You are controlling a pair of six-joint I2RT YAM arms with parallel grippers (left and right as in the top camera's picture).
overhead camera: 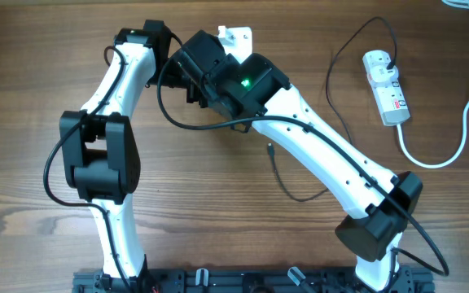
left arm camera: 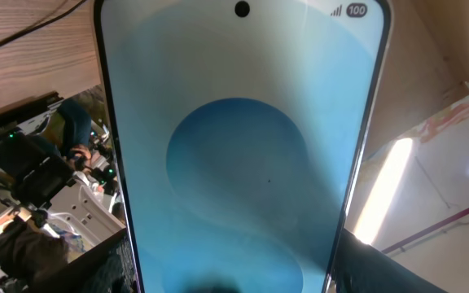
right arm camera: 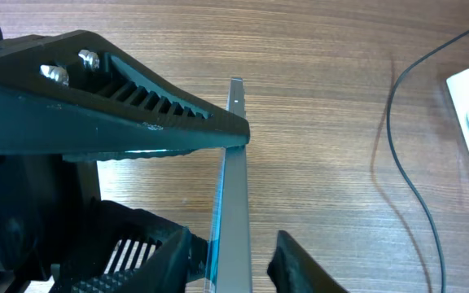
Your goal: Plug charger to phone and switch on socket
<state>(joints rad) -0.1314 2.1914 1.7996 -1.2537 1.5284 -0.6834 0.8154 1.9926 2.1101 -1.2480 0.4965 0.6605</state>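
The phone (left arm camera: 234,163) was held up on edge above the counter (overhead camera: 39,98), its screen lit cyan-blue and facing the left wrist camera. From overhead it was hidden under the two arms, which met toward 12 o'clock. The left pincer (left arm camera: 234,264) was pinching it by its long edges near one end. The right pincer (right arm camera: 233,252) stood spread, with one of its fingers (right arm camera: 295,260) on either side of the phone's thin edge and a gap showing on one side. The charger (overhead camera: 329,80) had its plug tip (overhead camera: 269,149) lying loose on the wood, about 5 o'clock from the pincers and apart from the phone. The socket (overhead camera: 385,98) lay well off at 3 o'clock, with the black cable running into its far end.
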